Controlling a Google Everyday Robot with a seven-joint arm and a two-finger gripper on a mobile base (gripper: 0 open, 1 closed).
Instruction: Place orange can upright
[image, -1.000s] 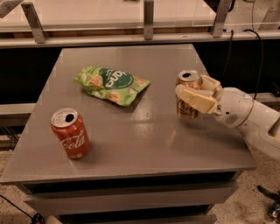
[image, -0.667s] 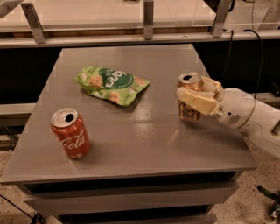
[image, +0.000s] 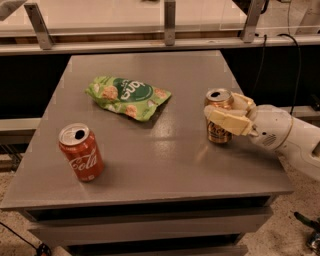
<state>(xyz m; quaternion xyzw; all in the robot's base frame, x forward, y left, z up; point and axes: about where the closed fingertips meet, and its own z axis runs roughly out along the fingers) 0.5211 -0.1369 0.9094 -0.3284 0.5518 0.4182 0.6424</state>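
The orange can (image: 218, 133) stands upright near the right edge of the grey table (image: 150, 165). Its silver top with the open tab hole faces up. My gripper (image: 221, 109) reaches in from the right. Its cream fingers (image: 227, 121) are closed around the upper half of the can, one in front and one behind. The can's base looks to be on or just above the table top. The white arm (image: 285, 137) runs off to the right.
A red cola can (image: 81, 152) stands upright at the front left of the table. A green snack bag (image: 127, 96) lies flat in the middle back. A railing with metal posts (image: 170, 22) runs behind the table.
My gripper has lowered the orange can slightly towards the table top, keeping it upright. The red can and the bag have not moved.
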